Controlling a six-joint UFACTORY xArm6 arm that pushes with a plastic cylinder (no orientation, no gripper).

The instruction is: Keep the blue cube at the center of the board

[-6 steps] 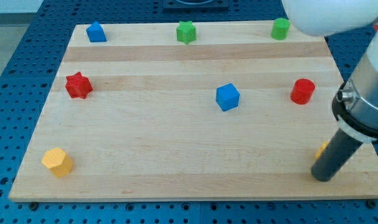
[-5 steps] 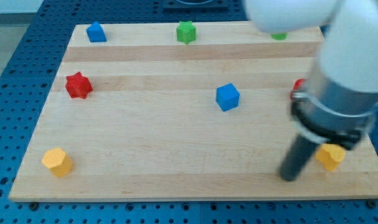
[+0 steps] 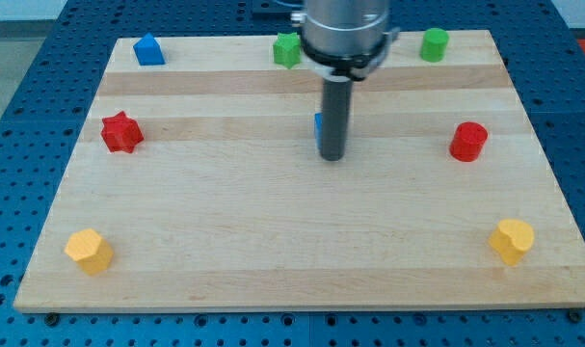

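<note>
The blue cube (image 3: pixel 317 124) is almost wholly hidden behind my rod near the middle of the wooden board (image 3: pixel 273 241); only a thin blue sliver shows at the rod's left edge. My tip (image 3: pixel 332 155) rests on the board just in front of the cube, toward the view's bottom. Whether it touches the cube cannot be told.
A blue house-shaped block (image 3: pixel 148 49), a green star (image 3: pixel 287 49) and a green cylinder (image 3: pixel 433 44) line the top edge. A red star (image 3: pixel 121 132) sits at the left, a red cylinder (image 3: pixel 468 142) at the right. Yellow blocks sit at the bottom left (image 3: pixel 88 251) and bottom right (image 3: pixel 512 241).
My rod has swept from the board's bottom right up and left to the middle. The blue cube has shifted a little to the left and toward the top, and is now mostly covered.
</note>
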